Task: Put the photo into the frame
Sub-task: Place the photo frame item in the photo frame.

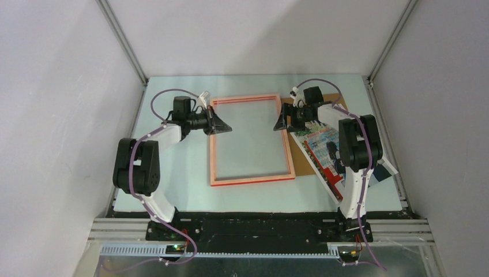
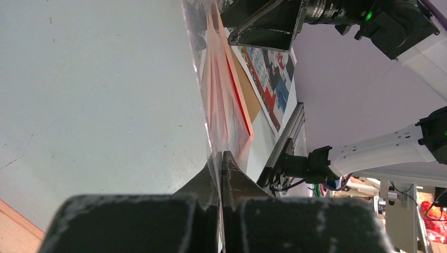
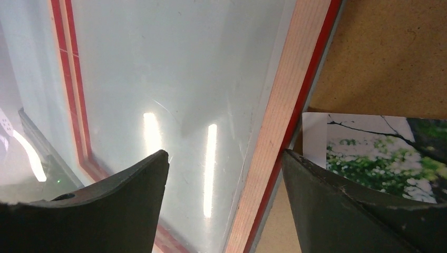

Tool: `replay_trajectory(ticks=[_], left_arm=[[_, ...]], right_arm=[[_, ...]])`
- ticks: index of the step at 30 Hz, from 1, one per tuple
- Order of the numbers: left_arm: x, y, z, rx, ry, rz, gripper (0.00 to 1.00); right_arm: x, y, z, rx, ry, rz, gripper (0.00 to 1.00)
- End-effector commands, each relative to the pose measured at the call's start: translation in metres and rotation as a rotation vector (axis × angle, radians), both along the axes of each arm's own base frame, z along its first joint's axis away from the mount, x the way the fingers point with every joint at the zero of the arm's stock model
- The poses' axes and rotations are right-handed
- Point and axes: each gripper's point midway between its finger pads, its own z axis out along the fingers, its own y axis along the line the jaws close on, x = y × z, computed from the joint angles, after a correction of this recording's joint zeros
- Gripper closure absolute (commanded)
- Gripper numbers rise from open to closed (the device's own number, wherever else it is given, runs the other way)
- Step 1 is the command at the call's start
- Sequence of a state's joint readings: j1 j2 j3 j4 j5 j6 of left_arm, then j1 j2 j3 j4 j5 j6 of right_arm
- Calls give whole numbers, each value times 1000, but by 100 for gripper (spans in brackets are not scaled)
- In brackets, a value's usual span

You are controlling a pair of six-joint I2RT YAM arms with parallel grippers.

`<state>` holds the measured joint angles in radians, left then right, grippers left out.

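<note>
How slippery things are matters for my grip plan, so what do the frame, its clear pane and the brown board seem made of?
The frame: pale back with fine straight grain, matt, likely wood or fibreboard; its edge is glossy red. The clear pane: transparent and shiny, with bright glare streaks; glass or acrylic, unclear which. The brown board: flat, matt, finely speckled, probably hardboard.

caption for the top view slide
Top view: left hand pinches the clear pane above the frame, open right hand straddles its right rail; photo lies aside on a brown board
</note>
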<state>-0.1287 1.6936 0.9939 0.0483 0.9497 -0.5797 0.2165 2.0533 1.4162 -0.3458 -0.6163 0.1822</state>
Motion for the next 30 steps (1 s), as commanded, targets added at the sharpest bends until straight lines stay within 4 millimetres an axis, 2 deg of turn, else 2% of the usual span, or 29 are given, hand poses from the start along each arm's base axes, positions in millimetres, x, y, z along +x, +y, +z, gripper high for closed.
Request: replay_trajectory(ticks=[1, 30], left_arm=[[12, -2, 13, -23, -69, -6, 100], [22, 2, 4, 1, -76, 21, 100]], right_arm=[[7, 9, 9, 8, -40, 27, 18], [6, 8, 9, 4, -44, 27, 18]])
